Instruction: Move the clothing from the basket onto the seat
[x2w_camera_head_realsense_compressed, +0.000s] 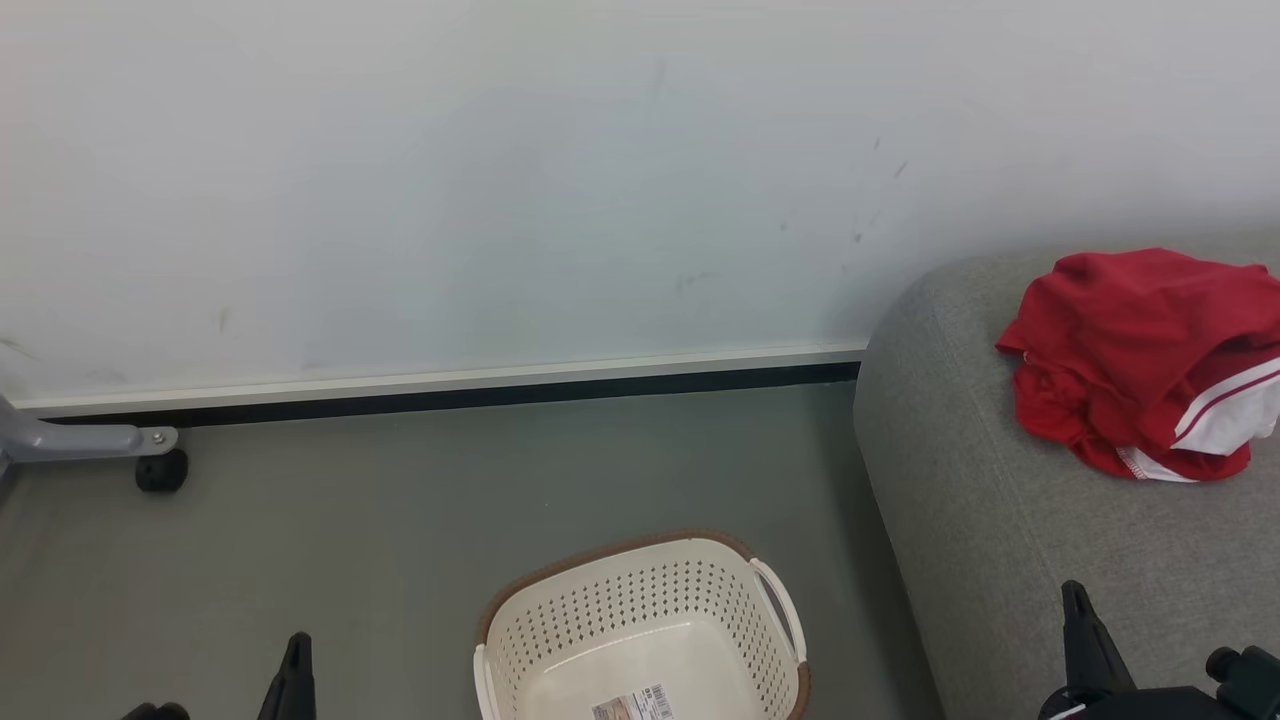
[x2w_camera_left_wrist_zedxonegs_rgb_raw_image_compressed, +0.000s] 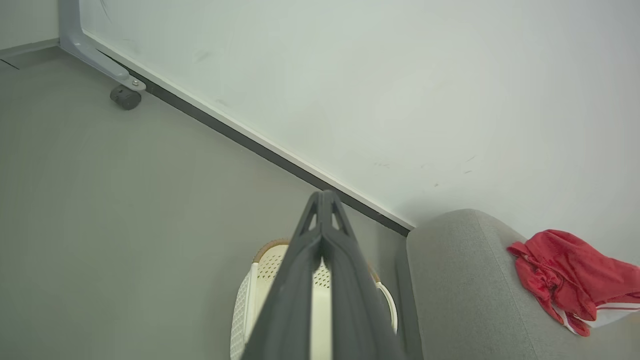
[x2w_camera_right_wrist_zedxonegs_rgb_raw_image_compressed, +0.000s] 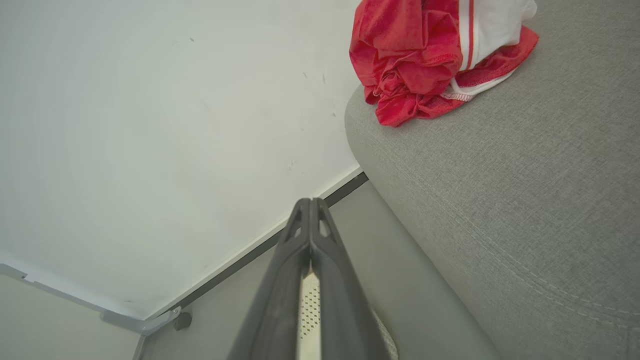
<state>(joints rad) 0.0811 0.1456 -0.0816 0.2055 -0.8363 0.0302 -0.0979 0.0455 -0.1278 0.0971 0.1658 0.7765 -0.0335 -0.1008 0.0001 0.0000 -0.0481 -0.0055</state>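
Head view: the basket (x2w_camera_head_realsense_compressed: 620, 600) is cream plastic pierced with small diamond holes under a brown woven-look rim. It stands on the grey floor (x2w_camera_head_realsense_compressed: 400, 520), its smooth bottom bare around a printed label (x2w_camera_head_realsense_compressed: 636, 706) whose print is too small to read. Right of the basket rises the seat (x2w_camera_head_realsense_compressed: 960, 520), rounded and covered in coarse grey weave. On it, well apart from the basket, lies the clothing (x2w_camera_head_realsense_compressed: 1120, 350), a crumpled red heap with a white panel and stripes. Left of the basket the left tool (x2w_camera_head_realsense_compressed: 298, 648) shows as one dark spike, fingers together, and the right tool (x2w_camera_head_realsense_compressed: 1074, 598), right of the basket, looks the same. Far left of the basket sits a black castor (x2w_camera_head_realsense_compressed: 161, 470).

Left wrist view: the left tool's fingers press flat together in front of the basket, hiding its middle.

Right wrist view: the right tool's fingers meet tip to tip over a sliver of the basket's perforated wall. This view adds the seat's stitched seams.
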